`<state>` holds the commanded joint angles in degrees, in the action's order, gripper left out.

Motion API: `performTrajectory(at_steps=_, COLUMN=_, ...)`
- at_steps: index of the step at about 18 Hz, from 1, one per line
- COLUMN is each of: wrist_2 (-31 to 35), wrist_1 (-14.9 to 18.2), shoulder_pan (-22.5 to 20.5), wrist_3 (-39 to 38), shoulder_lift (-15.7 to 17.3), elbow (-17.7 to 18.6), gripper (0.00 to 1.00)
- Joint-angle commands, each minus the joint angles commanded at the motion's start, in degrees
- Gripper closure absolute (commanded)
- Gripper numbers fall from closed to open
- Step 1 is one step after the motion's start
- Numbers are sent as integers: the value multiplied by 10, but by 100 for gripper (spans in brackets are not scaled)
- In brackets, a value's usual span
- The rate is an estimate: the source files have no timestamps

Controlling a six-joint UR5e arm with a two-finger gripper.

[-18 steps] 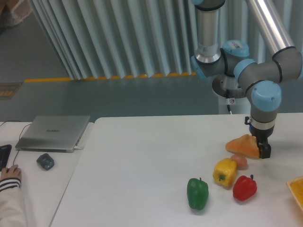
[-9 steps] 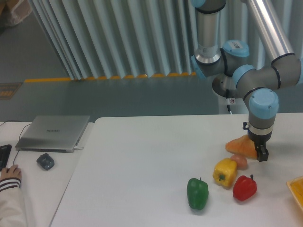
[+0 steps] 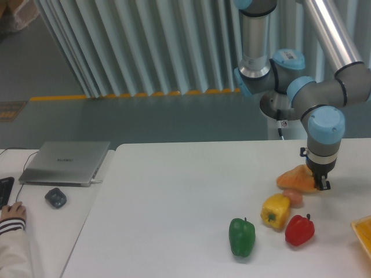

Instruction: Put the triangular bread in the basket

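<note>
Basket (image 3: 363, 233) is showing only as a yellow-orange corner at the table's right edge, nearest the camera, well apart from the bread. Working back: green pepper (image 3: 242, 236), red pepper (image 3: 299, 230) and yellow pepper (image 3: 275, 211) are sitting in a loose row, with the small bun (image 3: 294, 198) tucked just behind the yellow one. Triangular bread (image 3: 296, 178) is lying just beyond the bun, long axis running roughly left-right. Gripper (image 3: 320, 184) is sitting at the bread's right end, fingers pointing down; can't tell whether they're clamping it or just alongside. Judging the carry path: going right and toward the camera, the red pepper is standing closest to that line, so lift is probably needed first.
</note>
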<state>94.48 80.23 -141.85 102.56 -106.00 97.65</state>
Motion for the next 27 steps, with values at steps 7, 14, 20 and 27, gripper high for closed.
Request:
performTrajectory(at_steps=7, wrist_2=-5, wrist_1=65, shoulder_pan=-25, wrist_3=49, shoulder_lift=5, elbow=-54, gripper=80)
performTrajectory(at_steps=14, wrist_2=-86, wrist_1=56, shoulder_pan=-69, wrist_3=49, shoulder_lift=-8, elbow=-146, gripper=80)
performTrajectory(at_steps=20, wrist_2=-84, wrist_1=-17, shoulder_pan=-100, wrist_3=41, shoulder_lift=-70, elbow=-210, gripper=80)
performTrajectory(at_steps=27, wrist_2=-83, wrist_1=-150, shoulder_pan=-118, wrist_3=16, shoulder_lift=-125, elbow=-229, gripper=71)
